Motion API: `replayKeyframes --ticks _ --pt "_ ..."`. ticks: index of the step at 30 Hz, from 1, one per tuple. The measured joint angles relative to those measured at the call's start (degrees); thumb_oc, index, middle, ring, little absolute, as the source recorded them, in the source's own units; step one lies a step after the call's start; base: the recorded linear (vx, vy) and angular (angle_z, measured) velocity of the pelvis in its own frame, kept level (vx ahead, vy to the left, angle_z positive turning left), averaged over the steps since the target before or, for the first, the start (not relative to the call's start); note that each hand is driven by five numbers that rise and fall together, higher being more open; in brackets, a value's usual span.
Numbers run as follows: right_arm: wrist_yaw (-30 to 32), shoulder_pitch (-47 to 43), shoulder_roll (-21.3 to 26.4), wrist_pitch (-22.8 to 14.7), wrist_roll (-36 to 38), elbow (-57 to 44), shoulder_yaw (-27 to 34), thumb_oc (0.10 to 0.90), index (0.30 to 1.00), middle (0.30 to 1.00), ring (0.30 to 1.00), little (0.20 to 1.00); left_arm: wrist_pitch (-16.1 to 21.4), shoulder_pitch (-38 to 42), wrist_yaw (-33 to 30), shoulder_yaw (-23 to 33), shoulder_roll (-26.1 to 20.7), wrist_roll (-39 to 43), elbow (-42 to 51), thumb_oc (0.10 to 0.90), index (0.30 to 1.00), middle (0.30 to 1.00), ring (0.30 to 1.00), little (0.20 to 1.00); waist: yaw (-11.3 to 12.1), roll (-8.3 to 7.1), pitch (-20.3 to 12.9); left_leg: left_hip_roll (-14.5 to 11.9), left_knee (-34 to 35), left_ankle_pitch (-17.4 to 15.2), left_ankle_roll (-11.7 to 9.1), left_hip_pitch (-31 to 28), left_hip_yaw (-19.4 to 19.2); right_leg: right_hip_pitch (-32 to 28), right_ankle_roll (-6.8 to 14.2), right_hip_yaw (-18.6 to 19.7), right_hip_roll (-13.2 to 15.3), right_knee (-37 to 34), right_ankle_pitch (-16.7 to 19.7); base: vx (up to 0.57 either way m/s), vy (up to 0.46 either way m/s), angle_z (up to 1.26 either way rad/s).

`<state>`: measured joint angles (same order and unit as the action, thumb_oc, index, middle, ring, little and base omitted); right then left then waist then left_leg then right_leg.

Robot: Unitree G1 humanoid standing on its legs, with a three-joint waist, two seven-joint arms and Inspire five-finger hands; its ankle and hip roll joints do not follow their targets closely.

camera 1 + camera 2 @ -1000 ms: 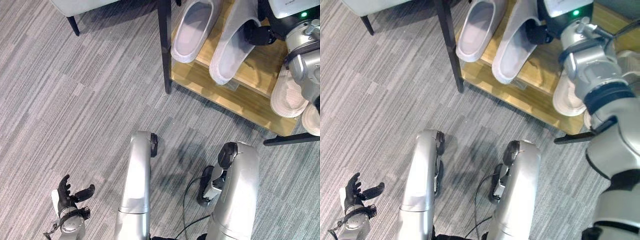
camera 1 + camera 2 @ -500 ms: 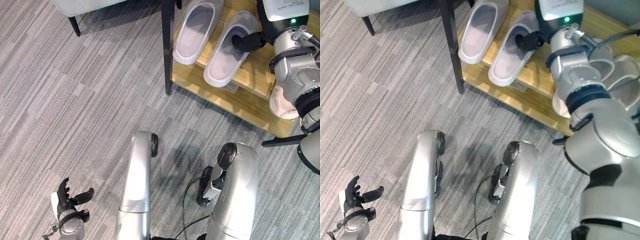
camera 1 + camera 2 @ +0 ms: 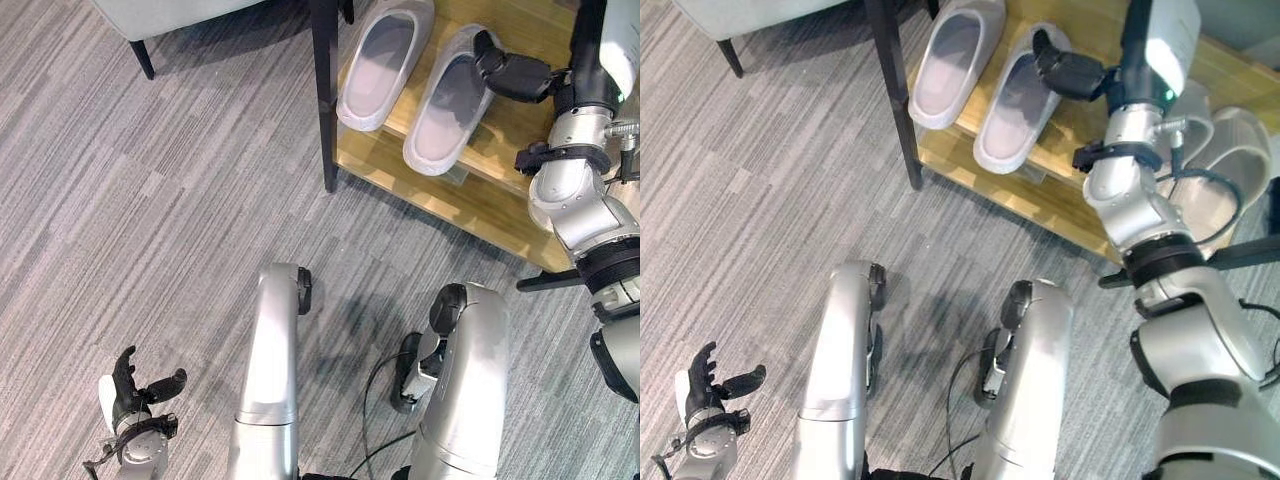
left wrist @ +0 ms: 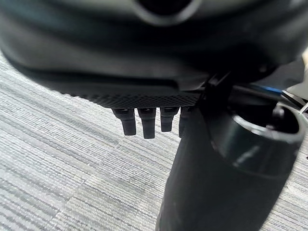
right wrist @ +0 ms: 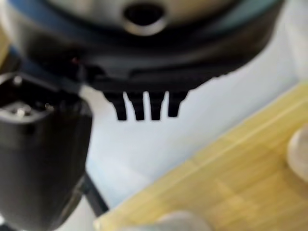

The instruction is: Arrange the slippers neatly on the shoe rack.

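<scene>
**A:** Progress check, then: how far along would you put it?

**B:** Well along, by your views. Two pale slippers sit side by side on the wooden shoe rack (image 3: 470,195): the left slipper (image 3: 375,62) by the dark post (image 3: 325,95), and the right slipper (image 3: 448,100) just beside it, both lying at about the same angle.

**A:** And the hands?

**B:** Your right hand (image 3: 512,74) is at the far end of the right slipper, fingers straight and relaxed, holding nothing. From the head views you cannot tell whether the fingertips touch the slipper or hang just clear of it. Your left hand (image 3: 132,390) hangs low over the carpet (image 3: 150,200), well apart from the rack, fingers spread and empty.

**A:** So what is left?

**B:** In the right eye view you can see more slippers (image 3: 1230,160) further along the rack, partly behind your right arm. You cannot tell how squarely they lie. I would judge the near pair done or nearly so, perhaps needing a small nudge to even the ends, and the far ones worth a look before you call it finished.
</scene>
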<state>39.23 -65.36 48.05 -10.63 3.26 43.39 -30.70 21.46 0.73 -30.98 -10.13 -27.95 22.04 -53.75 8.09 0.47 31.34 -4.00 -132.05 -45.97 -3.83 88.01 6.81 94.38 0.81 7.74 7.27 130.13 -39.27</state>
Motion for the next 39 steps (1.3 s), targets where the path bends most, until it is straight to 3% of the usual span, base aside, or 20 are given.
replayKeyframes --ticks 5,8,9,10,14,19,29,39 --pt "1.8 4.8 -0.1 -1.2 0.0 -7.3 3.9 0.8 0.9 0.9 0.9 0.9 -0.6 0.0 -0.9 0.1 0.2 -0.2 -0.1 0.8 0.9 0.9 0.9 0.9 -0.7 -0.08 0.0 0.0 0.0 0.0 0.0 -0.5 0.1 -0.6 0.0 0.0 0.0 0.0 0.0 -0.01 -0.005 0.0" --pt "2.4 14.1 -1.7 -3.0 -0.3 -18.8 12.0 0.8 0.9 0.9 0.9 0.9 -1.0 -0.2 -1.5 1.4 0.6 -0.9 0.9 0.8 0.9 0.9 0.9 0.9 -1.3 -0.26 0.1 0.0 0.0 -0.1 -0.1 -0.7 0.1 -0.8 0.1 -0.1 -0.1 0.0 0.0 -0.04 -0.016 0.0" --pt "2.3 14.2 -1.7 -3.0 -0.3 -18.8 12.1 0.8 0.9 0.9 0.9 0.9 -1.1 -0.1 -1.5 1.4 0.6 -0.9 0.9 0.8 0.9 0.9 0.9 0.9 -1.3 -0.26 0.1 0.0 0.0 -0.1 -0.1 -0.7 0.1 -0.8 0.1 -0.1 -0.1 0.0 0.0 0.0 0.0 0.0" --pt "3.1 18.9 -4.2 -4.5 -0.5 -23.0 16.1 0.8 0.9 0.9 0.9 0.9 -1.9 -0.1 -2.2 1.9 0.9 -1.9 1.5 0.8 0.9 0.9 0.9 0.9 -1.4 -0.32 0.1 0.1 -0.1 -0.1 -0.1 -0.7 0.1 -0.9 0.2 0.0 -0.1 0.0 -0.1 0.0 0.0 0.0" --pt "2.4 29.3 -6.9 -4.8 -0.7 -29.1 19.7 0.8 0.9 0.9 0.9 0.9 -2.0 -0.1 -2.5 2.5 1.4 -2.7 3.2 0.8 0.9 0.9 0.9 0.9 -2.4 -0.7 0.2 0.1 -0.3 -0.2 -0.3 -0.6 0.3 -0.8 0.3 -0.1 -0.1 0.3 -0.2 -0.02 0.002 0.0" --pt "1.1 36.5 -11.7 -4.9 -2.0 -28.5 19.6 0.8 0.9 0.9 0.9 0.9 -3.1 0.3 -2.6 2.4 1.9 -4.2 3.6 0.8 0.9 0.9 0.9 0.9 -4.5 -0.93 0.3 -0.1 -0.9 -0.5 -0.9 -0.7 0.6 -0.6 0.2 -0.2 -0.3 0.7 -0.1 -0.03 0.001 -0.05" --pt "-1.8 36.0 -11.8 -3.4 -3.4 -27.9 16.4 0.8 0.9 0.9 0.9 0.9 -3.1 0.3 -3.7 2.5 2.1 -5.4 4.4 0.8 0.9 0.9 0.9 0.9 -3.9 -0.91 0.3 -0.2 -1.1 -0.8 -1.2 -0.8 1.7 -0.3 -0.4 -1.2 -1.0 1.1 0.0 -0.01 -0.001 -0.02" --pt "-4.1 35.5 -11.1 -1.9 -13.0 -28.2 12.9 0.8 0.9 0.9 0.9 0.9 -3.2 0.3 -3.9 2.5 2.4 -6.7 4.3 0.8 0.9 0.9 0.9 0.9 -3.7 -0.91 0.3 -0.1 -1.8 -1.0 -1.0 -0.8 1.8 -0.7 -0.3 -1.1 -1.0 1.4 -0.1 0.0 0.0 0.0"
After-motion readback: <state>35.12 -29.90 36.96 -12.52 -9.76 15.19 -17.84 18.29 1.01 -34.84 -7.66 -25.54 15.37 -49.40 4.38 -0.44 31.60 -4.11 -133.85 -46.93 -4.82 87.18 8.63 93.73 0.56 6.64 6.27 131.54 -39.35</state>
